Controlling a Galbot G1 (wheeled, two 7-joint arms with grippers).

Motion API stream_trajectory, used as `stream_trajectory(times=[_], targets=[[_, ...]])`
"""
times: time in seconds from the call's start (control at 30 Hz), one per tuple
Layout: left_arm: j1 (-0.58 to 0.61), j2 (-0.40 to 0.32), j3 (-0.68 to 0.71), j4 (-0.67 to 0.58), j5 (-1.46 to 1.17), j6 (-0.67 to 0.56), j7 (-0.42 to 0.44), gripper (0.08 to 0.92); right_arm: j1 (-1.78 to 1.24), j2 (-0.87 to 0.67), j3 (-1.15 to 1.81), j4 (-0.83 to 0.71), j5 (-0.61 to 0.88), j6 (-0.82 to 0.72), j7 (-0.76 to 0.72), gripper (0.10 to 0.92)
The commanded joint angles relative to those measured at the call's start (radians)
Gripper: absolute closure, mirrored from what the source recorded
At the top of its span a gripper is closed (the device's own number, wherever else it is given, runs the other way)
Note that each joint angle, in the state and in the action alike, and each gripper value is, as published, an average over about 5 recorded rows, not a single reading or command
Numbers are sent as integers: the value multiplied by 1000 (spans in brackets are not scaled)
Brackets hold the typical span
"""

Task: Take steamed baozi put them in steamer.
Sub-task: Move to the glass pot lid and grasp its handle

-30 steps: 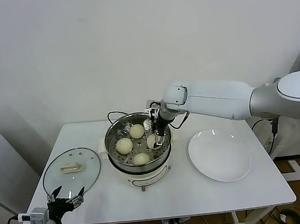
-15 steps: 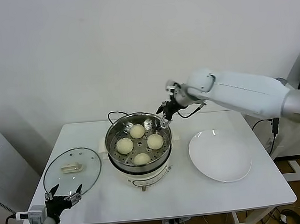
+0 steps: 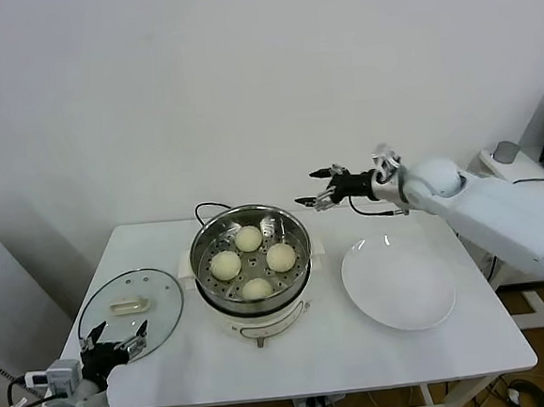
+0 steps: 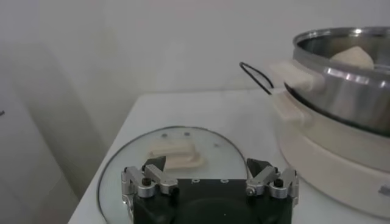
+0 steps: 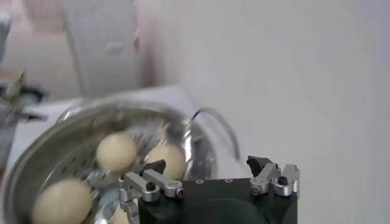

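All 4 buns (image 3: pixel 249 260) sat on the tray inside the steamer (image 3: pixel 204 243), plate (image 3: pixel 398 280) bare; right gripper (image 3: pixel 315 188) hung beside the rim, fingers spread and empty, left gripper (image 3: pixel 115 339) likewise near the lid (image 3: pixel 97 313); loading judged done, next only parking the arm.

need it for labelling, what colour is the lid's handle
Beige, on the clear glass lid; the left wrist view shows it best.

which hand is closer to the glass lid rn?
Left. The left hand hovers open at the glass lid's near edge. The right hand is open, up in the air beyond the steamer, on its far right side.
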Motion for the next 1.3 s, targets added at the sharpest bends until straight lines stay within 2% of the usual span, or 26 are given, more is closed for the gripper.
stream_trajectory(times=[0.03, 0.33, 0.5, 0.63, 0.83, 1.03, 1.17, 1.3], targets=[[-33, 9, 0, 1, -24, 10, -5, 177, -626, -56, 672, 116, -74, 137, 174, 203], [-83, 25, 1, 18, -5, 12, -3, 177, -1042, 150, 1103, 192, -290, 157, 225, 203], [-100, 33, 6, 54, 184, -11, 14, 177, -1187, 274, 1280, 197, -428, 174, 221, 203], [-103, 54, 18, 99, 379, -58, 48, 177, -1257, 367, 1375, 187, -484, 191, 201, 203], [-124, 78, 43, 240, 749, -190, 106, 177, -1284, 434, 1428, 149, -560, 209, 170, 203], [-155, 76, 75, 393, 1149, -377, 115, 177, -1267, 457, 1443, 114, -613, 210, 169, 203], [-172, 50, 82, 482, 1387, -476, 86, 177, -1259, 471, 1443, 107, -626, 208, 173, 203], [-197, 15, 77, 581, 1637, -564, 12, 177, -1259, 486, 1444, 102, -638, 209, 173, 203]])
